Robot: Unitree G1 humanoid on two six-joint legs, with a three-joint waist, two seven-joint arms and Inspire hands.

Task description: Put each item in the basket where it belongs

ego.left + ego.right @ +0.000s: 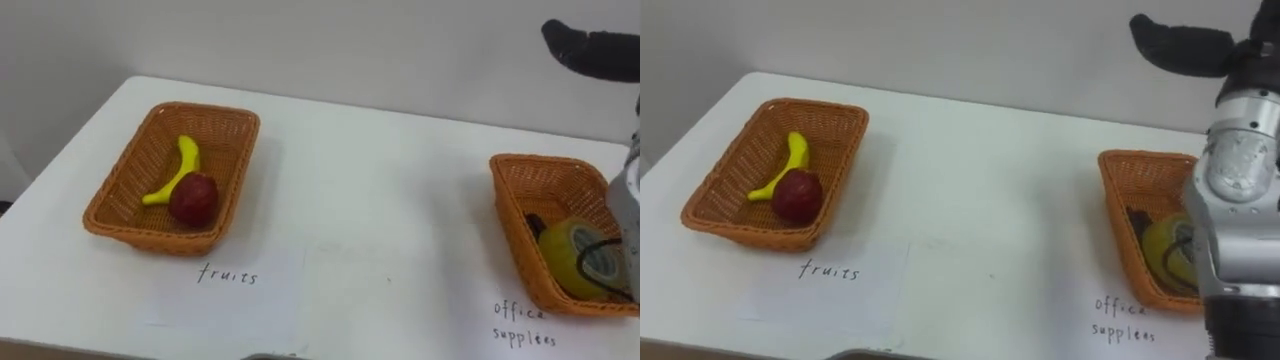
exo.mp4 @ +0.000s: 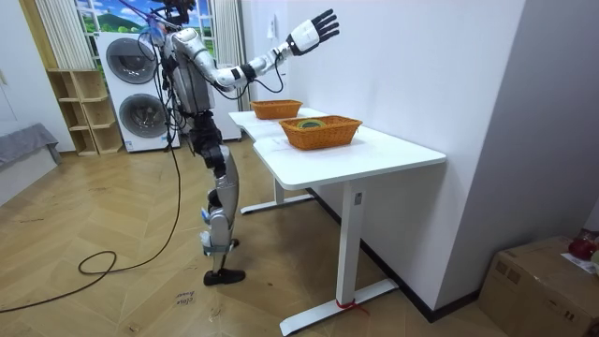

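My right hand [image 2: 319, 27] hangs high, fingers spread and empty. If I lower it carelessly, it could clip the right basket [image 1: 525, 172] and shove it off the surface [image 1: 380, 190].

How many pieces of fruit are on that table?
2: a banana and a red apple, together in the left basket. The arm hides part of the right basket, so more may lie there.

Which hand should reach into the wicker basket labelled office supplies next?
Right, probably. The robot's right hand hangs raised with open fingers on that side, near the orange wicker office-supplies basket holding a yellow round object.
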